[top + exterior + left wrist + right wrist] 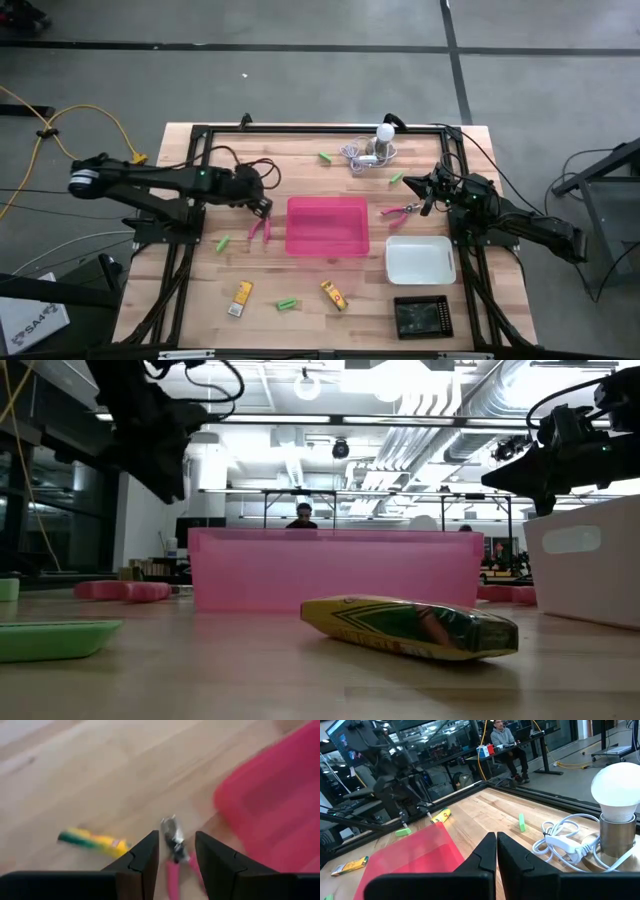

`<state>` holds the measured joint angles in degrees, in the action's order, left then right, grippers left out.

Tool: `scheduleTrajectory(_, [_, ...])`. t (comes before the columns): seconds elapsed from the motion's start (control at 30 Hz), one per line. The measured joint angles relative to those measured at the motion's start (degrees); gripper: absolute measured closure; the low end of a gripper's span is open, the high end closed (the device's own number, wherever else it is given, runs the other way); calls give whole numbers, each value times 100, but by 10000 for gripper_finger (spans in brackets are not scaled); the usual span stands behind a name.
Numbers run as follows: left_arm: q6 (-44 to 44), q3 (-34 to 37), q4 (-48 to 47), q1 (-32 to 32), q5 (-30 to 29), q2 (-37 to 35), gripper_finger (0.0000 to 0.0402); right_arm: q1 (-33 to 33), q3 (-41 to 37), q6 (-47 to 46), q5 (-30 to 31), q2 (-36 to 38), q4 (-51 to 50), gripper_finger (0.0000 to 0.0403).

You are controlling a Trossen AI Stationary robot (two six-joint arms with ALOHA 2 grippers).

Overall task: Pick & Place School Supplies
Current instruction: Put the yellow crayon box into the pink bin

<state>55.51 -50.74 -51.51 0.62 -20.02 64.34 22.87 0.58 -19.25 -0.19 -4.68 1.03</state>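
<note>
The left gripper (262, 205) hangs above the table (300, 275) just beside the pink tray's (327, 226) left wall, over the left pair of pink-handled scissors (259, 230). In the left wrist view its 2 fingers (142, 862) stand a narrow way apart with nothing clamped between them, and the scissors (177, 855) lie on the wood below the gap, blades pointing away from the camera.

The right gripper (428, 192) waits near the table's far right side, beside the second pair of scissors (400, 211), which lies between the pink tray and that gripper. In the right wrist view its fingers (485, 855) are pressed together and hold nothing.

4 green sticks are scattered: 1 left of the scissors (222, 242), 1 near the front (288, 303), 1 at the far edge (325, 157) and 1 near the bulb (396, 178). 2 yellow blocks lie at the front, 1 left (240, 297) and 1 nearer the middle (334, 294). The white bulb with its cord (372, 150) sits at the far edge. A white tray (420, 260) and a black tray (422, 316) stand on the right.
</note>
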Motion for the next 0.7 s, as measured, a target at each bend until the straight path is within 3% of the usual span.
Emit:
scheduleTrajectory(0.2, [-115,-15,-252,2,979,17,277,0,-2,0,1,-1,-1,400])
scheduleTrajectory(0.3, [733,-15,-355,0,1240,17,277,0,-1,-1,1,-1,1,400])
scheduleTrajectory(0.57, [3263,-15,-395,2,1031,17,277,0,-2,0,1,0,1,400])
scheduleTrajectory(0.7, [3783,-15,-398,2,1088,17,277,0,-2,0,1,1,1,400])
